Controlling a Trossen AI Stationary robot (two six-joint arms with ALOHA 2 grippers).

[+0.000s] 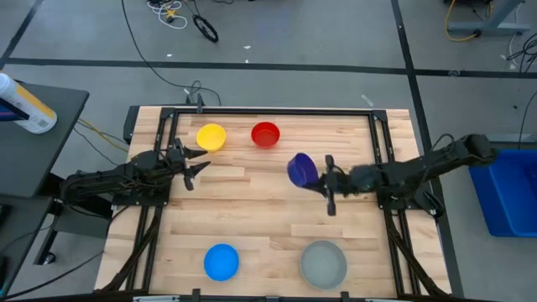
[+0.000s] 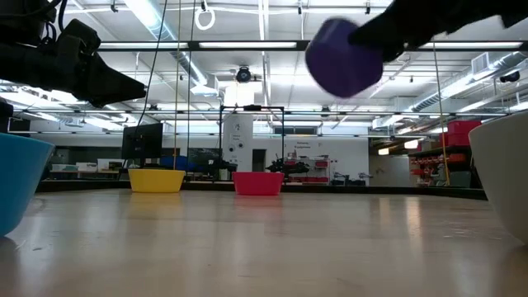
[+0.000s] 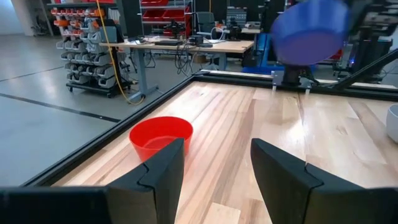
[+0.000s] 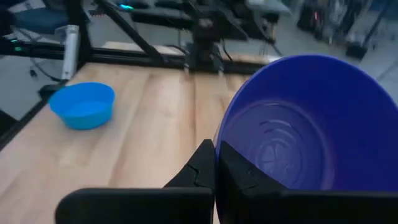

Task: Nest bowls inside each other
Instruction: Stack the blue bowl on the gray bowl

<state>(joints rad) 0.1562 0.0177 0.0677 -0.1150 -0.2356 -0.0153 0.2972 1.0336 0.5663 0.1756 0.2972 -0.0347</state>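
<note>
My right gripper [image 1: 317, 175] is above the table's middle right, shut on a dark blue bowl [image 1: 302, 169] that is up in the air [image 2: 345, 56]. A yellow bowl [image 1: 211, 137] and a red bowl [image 1: 265, 134] stand upright at the far side. A light blue bowl [image 1: 221, 262] and a pale grey bowl [image 1: 323, 263] stand by the near edge. My left gripper [image 1: 197, 164] waits open at the left, near the yellow bowl, with the red bowl [image 3: 160, 137] ahead of its fingers and nothing between them. My right gripper pinches the dark blue bowl by its rim [image 4: 221, 138], with one finger inside the wall and one outside. The fingers reach in from the table's right side, nearly level. The bowl is lifted well clear of the table and tipped on its side, its opening facing the gripper.
A black metal frame [image 1: 268, 111] borders the wooden tabletop. Bare wood lies in the middle between the far pair of bowls and the near pair. In the low view the light blue bowl [image 2: 16, 177] and the grey bowl [image 2: 503, 169] loom at either side.
</note>
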